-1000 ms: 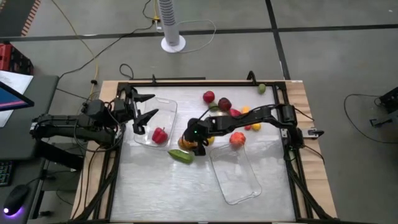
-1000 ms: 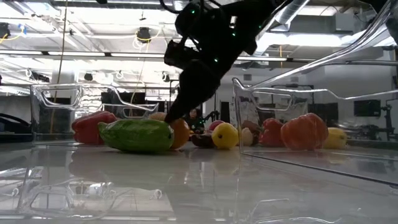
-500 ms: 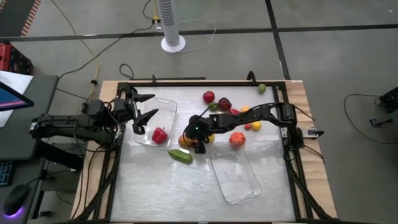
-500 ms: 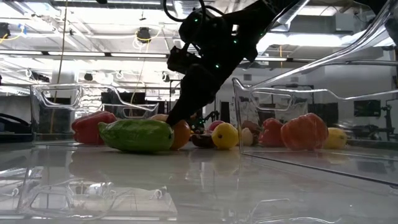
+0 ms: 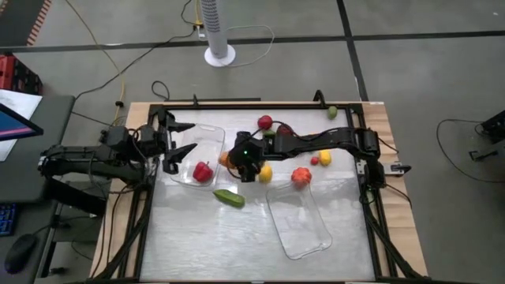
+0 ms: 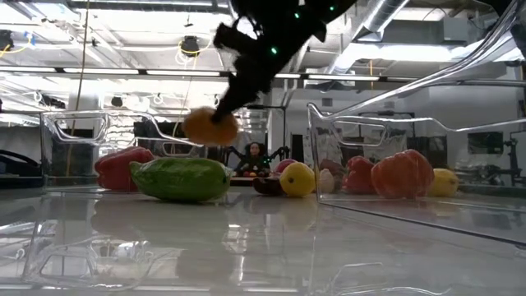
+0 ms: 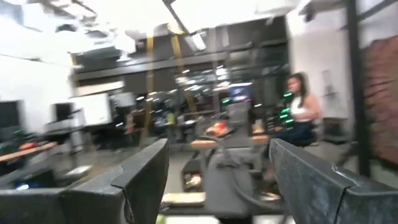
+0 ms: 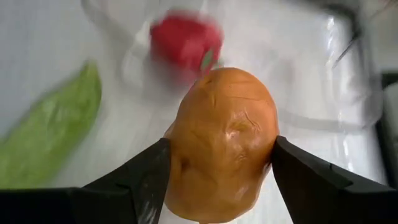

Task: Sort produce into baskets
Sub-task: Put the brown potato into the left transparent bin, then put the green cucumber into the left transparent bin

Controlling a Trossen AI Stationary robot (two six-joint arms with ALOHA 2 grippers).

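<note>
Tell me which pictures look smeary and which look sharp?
Left wrist view: the room beyond the left gripper is smeared all over. Right wrist view: the orange piece held in the right gripper is sharp, while the red pepper behind is blurry. Low view: the orange piece in the air looks soft, the green vegetable crisp.

On the desk, one basket lies left with a pepper in it; the other basket lies right and nearer. A long vegetable lies between them. The right tool holds an orange piece off the desk, beside the left basket.
</note>
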